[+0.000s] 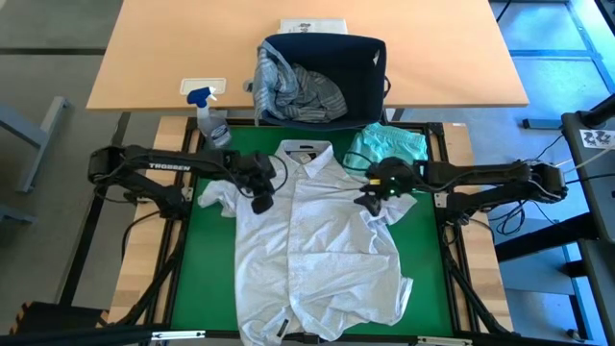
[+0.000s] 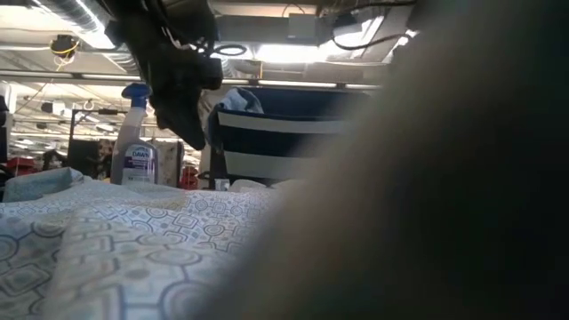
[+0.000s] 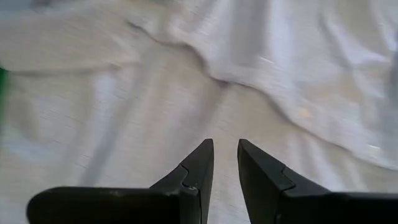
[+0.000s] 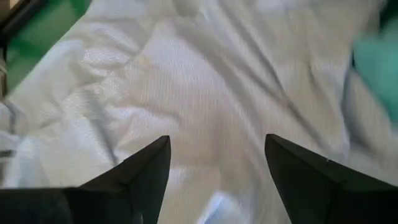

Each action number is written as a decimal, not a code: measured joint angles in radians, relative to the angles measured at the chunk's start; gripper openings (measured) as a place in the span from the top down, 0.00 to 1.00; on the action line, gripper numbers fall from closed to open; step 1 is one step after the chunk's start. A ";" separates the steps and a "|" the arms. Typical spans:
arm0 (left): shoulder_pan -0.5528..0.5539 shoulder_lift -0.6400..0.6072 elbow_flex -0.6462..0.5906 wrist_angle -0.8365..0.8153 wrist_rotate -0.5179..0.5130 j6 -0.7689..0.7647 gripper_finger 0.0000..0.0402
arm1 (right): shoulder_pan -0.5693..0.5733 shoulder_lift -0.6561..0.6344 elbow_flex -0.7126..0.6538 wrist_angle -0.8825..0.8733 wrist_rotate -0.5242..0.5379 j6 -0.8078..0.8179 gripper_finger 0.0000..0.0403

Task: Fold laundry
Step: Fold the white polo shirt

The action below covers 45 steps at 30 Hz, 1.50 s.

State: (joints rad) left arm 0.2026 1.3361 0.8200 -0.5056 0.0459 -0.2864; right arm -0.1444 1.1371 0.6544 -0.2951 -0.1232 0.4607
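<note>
A pale, faintly patterned button-up shirt (image 1: 307,240) lies spread front-up on the green mat (image 1: 207,269), with its collar (image 1: 306,151) toward the far edge. My left gripper (image 1: 261,202) hovers over the shirt's left shoulder; its fingers (image 3: 226,149) are only narrowly apart, with nothing between them. In the low view my left gripper (image 2: 182,98) is clear above the cloth. My right gripper (image 1: 367,204) is partly open (image 4: 217,146) over the shirt's right shoulder and sleeve. A mint-teal garment (image 1: 389,146) lies on the mat at the far right. A grey-blue striped shirt (image 1: 293,91) lies in the basket.
The navy fabric basket (image 1: 370,67) stands on the wooden table just beyond the mat. A blue-topped spray bottle (image 1: 213,120) stands at the mat's far left corner. In the low view a large blurred shape (image 2: 444,178) fills the right half.
</note>
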 joint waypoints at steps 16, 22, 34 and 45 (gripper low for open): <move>-0.582 0.041 0.000 -0.035 -0.116 -0.961 0.82 | 0.000 0.333 -0.002 0.297 -0.001 -0.551 0.35; -0.706 0.165 0.000 -0.037 -0.158 -1.065 0.82 | 0.000 0.418 -0.001 0.313 0.000 -0.559 0.35; -0.578 0.275 -0.001 -0.581 -0.427 -0.569 0.83 | 0.117 0.447 0.005 0.076 0.071 -0.313 0.35; -0.291 0.265 -0.056 -0.459 -0.588 0.137 0.83 | 0.326 0.452 0.013 0.216 0.128 0.103 0.35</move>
State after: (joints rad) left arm -0.0880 1.6011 0.7639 -0.9642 -0.5420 -0.1494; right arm 0.1811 1.5895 0.6670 -0.0788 0.0044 0.5634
